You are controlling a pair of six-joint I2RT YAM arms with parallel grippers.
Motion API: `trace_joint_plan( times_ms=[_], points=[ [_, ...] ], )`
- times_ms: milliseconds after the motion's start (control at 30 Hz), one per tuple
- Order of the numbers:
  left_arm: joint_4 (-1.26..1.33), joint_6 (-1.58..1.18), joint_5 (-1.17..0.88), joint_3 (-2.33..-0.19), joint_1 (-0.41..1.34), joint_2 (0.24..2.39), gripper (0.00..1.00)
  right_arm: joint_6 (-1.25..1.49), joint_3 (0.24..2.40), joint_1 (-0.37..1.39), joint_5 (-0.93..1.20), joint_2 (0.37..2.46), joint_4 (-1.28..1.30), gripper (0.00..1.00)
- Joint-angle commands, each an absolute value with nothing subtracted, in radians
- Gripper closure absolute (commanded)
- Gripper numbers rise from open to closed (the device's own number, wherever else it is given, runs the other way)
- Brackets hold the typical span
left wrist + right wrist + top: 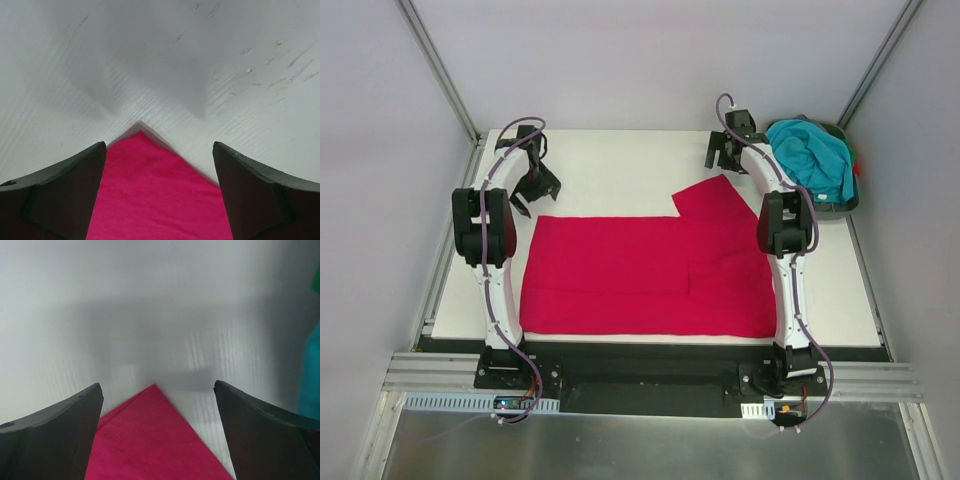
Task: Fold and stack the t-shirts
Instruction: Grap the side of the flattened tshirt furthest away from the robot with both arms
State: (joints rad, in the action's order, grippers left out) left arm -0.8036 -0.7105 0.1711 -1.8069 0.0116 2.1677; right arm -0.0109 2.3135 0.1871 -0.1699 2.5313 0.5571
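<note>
A red t-shirt [650,270] lies flat in the middle of the white table [620,160]. One sleeve sticks out on its far right side. A teal t-shirt [815,155] sits in a heap in a dark tray [840,207] at the far right corner of the table.

The left gripper [535,195] is over the far left corner of the red t-shirt. In the left wrist view, its two dark fingers [60,195] are spread wide apart. The pointed corner of the red cloth shows on the table in the gap between them. Nothing is pinched, and I cannot tell if the fingers touch the cloth.

The right gripper [720,160] is at the far tip of the sleeve, just left of the tray. In the right wrist view, its fingers [270,435] are also spread wide. The tip of the red sleeve, with a stitched hem, lies between them. They hold nothing. A bit of teal cloth shows at the right edge of that view, apart from the fingers.
</note>
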Motion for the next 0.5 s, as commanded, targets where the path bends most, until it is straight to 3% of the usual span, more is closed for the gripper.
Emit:
trace_joint_plan(
  times_ms=[0,200,367,467],
  points=[
    [-0.856,-0.730,0.176,-1.836,0.008,2.201,0.14,-0.002,2.382,0.206,-0.087,2.557,0.567,0.04],
    [-0.862,-0.749,0.144,-1.842,-0.015,2.233,0.20,-0.002,2.373,0.206,-0.097,2.556,0.656,0.01],
    [-0.868,-0.755,0.158,-1.829,-0.015,2.238,0.24,-0.009,2.359,0.210,-0.083,2.554,0.701,0.22],
    [-0.874,-0.755,0.163,-1.825,-0.017,2.238,0.26,-0.014,2.358,0.213,-0.107,2.554,0.719,0.26]
  ],
)
